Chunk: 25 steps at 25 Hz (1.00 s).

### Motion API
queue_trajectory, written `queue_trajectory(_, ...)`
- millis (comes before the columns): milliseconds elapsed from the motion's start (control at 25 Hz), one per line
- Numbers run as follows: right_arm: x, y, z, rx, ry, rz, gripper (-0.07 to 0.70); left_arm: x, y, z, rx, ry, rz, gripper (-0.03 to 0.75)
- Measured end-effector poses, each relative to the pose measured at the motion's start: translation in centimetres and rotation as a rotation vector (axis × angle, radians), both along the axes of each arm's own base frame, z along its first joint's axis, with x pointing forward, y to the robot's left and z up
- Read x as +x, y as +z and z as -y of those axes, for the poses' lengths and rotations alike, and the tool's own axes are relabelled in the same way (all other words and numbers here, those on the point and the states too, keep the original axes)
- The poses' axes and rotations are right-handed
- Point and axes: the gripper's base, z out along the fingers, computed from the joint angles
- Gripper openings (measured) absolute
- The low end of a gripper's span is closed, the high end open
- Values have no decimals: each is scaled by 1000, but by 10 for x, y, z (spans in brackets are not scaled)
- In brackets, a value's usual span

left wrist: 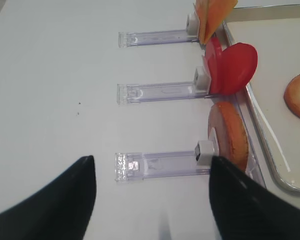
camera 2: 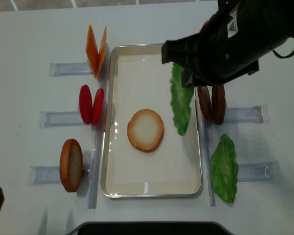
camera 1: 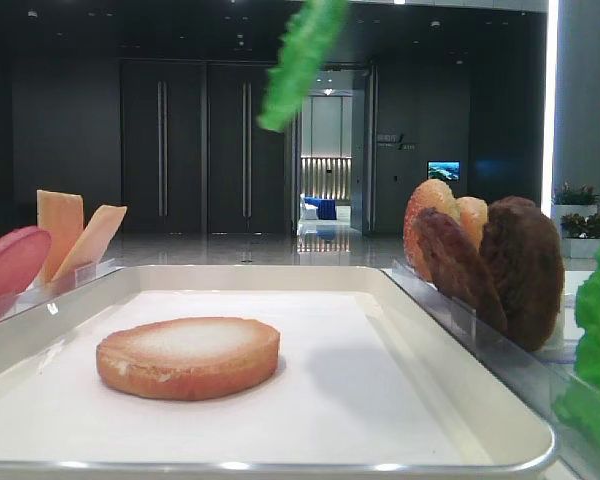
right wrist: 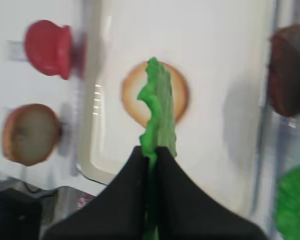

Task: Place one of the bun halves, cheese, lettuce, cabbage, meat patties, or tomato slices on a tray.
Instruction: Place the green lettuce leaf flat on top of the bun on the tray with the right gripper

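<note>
Green lettuce [right wrist: 159, 107] hangs pinched in my right tool [right wrist: 153, 150], lifted above the white tray [camera 2: 118, 182], where one bun half [camera 2: 145, 129] lies flat. My left tool [left wrist: 150, 175] gapes wide over the bench [left wrist: 55, 75].

The right arm [camera 2: 235, 39] is a bulky matte-black housing with a small orange-and-white marking near its 12 o'clock edge and a black cable at 3 o'clock. Both end effectors have smooth black tapering fingers [left wrist: 65, 200], unmarked.
</note>
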Motion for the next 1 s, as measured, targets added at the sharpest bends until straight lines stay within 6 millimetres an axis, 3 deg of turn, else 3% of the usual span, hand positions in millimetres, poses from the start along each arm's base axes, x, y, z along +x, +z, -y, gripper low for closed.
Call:
queue_trajectory(160,10,-6,-22,141,56,23,6,0,0,0,0,0,0,535)
queue_trajectory(680,37,-71,-69,206,153,-74,6,0,0,0,0,0,0,535)
queue_trajectory(1000,44,-101,-82,177,178,-85,6,0,0,0,0,0,0,535)
